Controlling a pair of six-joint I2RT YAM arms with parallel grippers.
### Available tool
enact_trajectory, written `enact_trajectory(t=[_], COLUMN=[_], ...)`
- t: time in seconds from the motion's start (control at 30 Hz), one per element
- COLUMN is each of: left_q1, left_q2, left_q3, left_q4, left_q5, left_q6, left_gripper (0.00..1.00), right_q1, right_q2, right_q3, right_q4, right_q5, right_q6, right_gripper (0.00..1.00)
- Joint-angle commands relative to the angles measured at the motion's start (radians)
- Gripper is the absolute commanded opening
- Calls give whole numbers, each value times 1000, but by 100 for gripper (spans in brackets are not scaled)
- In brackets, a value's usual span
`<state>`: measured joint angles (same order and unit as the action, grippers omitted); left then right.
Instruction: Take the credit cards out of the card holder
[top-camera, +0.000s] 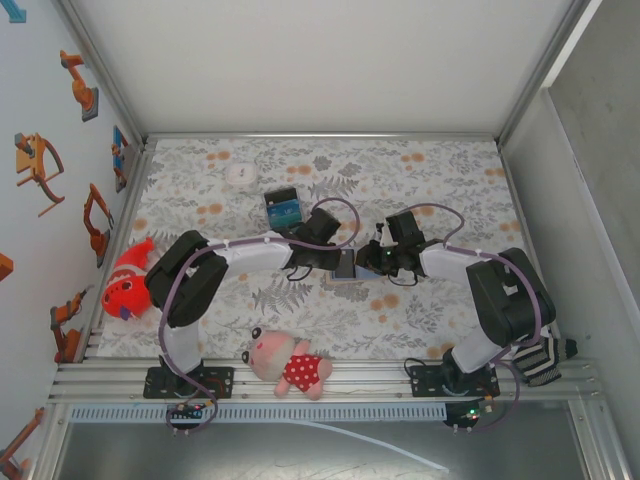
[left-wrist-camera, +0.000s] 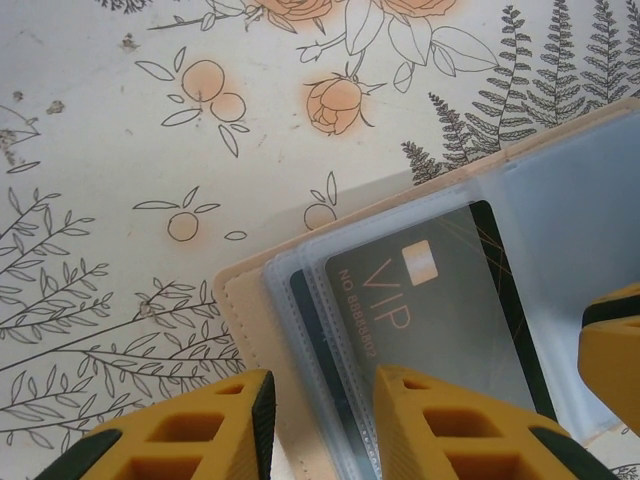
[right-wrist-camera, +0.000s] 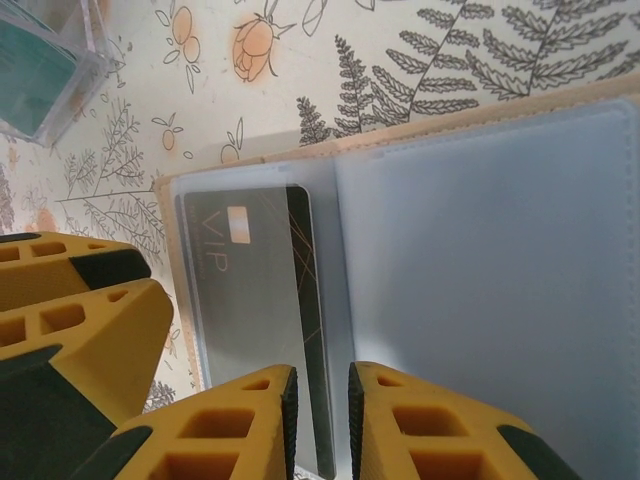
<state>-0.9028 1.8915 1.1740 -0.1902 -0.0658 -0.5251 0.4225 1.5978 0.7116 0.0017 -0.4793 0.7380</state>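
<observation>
- the card holder (top-camera: 345, 266) lies open on the table (top-camera: 450, 180) at centre, between both arms; tan leather rim, blue-grey clear sleeves
- left wrist view: a dark card (left-wrist-camera: 430, 310) lettered VIP sits inside a sleeve, another dark edge beneath it; the left fingers (left-wrist-camera: 200, 430) stand apart astride the holder's corner; whether they clench it I cannot tell
- right wrist view: the bare blue-grey right leaf; the right fingers (right-wrist-camera: 420, 430), nearly together, stand open over the VIP sleeve's edge

You get bright, even light, faint soft shadows, milky sheen on the clear plastic card sleeve (right-wrist-camera: 480, 270), wrist views sharp.
</observation>
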Motion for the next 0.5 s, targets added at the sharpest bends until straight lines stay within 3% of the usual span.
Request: enact_trajectory(t=[0.0,0.47], left_q1=[-4,-11], left_q2=[28,54], left_q3=[32,36], left_q4=[-29,-67], left_q5=[-15,-29], left_q6=[36,53], left_gripper=[31,29], right_q1=[6,6], right_q2=[1,11], right_q3=[6,2], right_q4=[22,64], right_q5=[2,-28], right_q6=[14,38], right_gripper=[21,21])
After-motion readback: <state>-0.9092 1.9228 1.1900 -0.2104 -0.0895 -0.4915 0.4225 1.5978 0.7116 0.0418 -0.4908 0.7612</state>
